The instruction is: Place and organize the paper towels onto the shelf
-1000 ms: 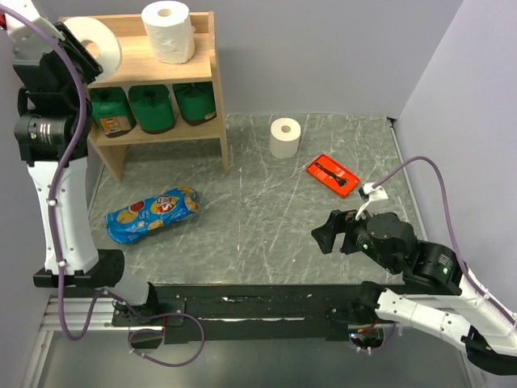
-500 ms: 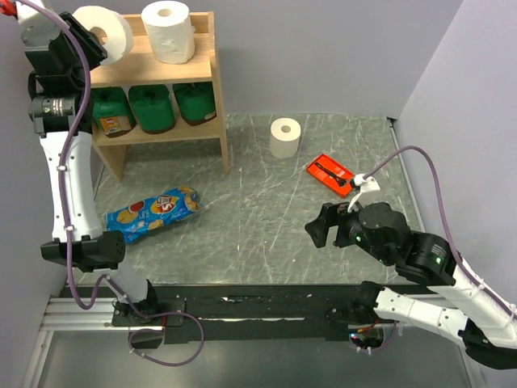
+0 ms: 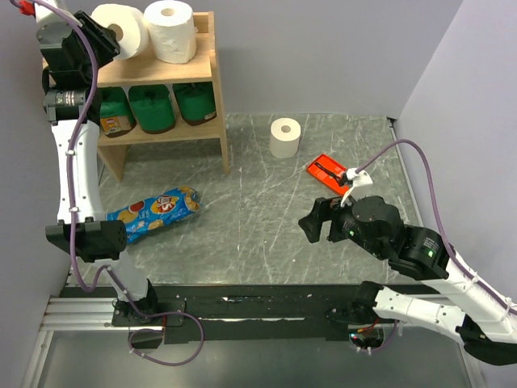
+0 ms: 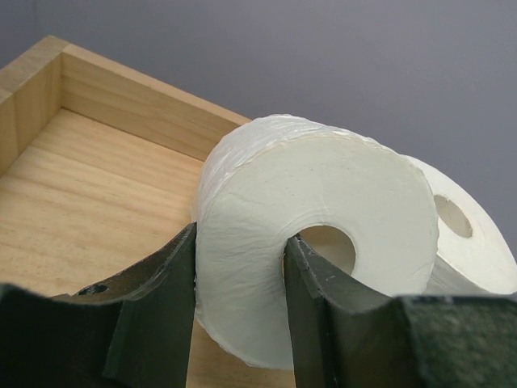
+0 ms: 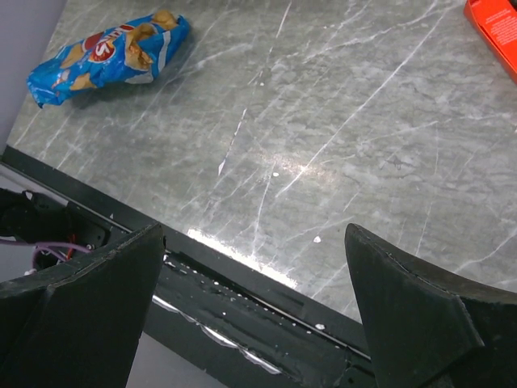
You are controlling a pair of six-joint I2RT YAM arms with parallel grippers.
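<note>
**A:** Top cam, what's there?

**B:** The left gripper (image 3: pixel 103 40) is up at the shelf (image 3: pixel 202 71), clamped on a white roll (image 3: pixel 128 31) turned on its side over the top board. It's just beside a 2nd roll (image 3: pixel 170 31) standing upright there. Three green jugs (image 3: pixel 152 107) sit in a row on the lower tier. A 3rd white roll (image 3: pixel 285 137) stands on the table (image 3: pixel 258 218), well apart from the shelf and near an orange tray (image 3: pixel 331 174). A chip bag (image 3: pixel 152 214) lies front-left. The right gripper (image 3: pixel 311 228) hangs over the table, jaws apart.

**B:** Left wrist cam: one finger (image 4: pixel 323 307) is inside the roll's centre tube, the other outside, pinching the wall. Can't tell if the roll rests on the wood.

**A:** Right wrist cam?

**B:** Jaws wide apart above the table. Bag top left, tray corner top right.
</note>
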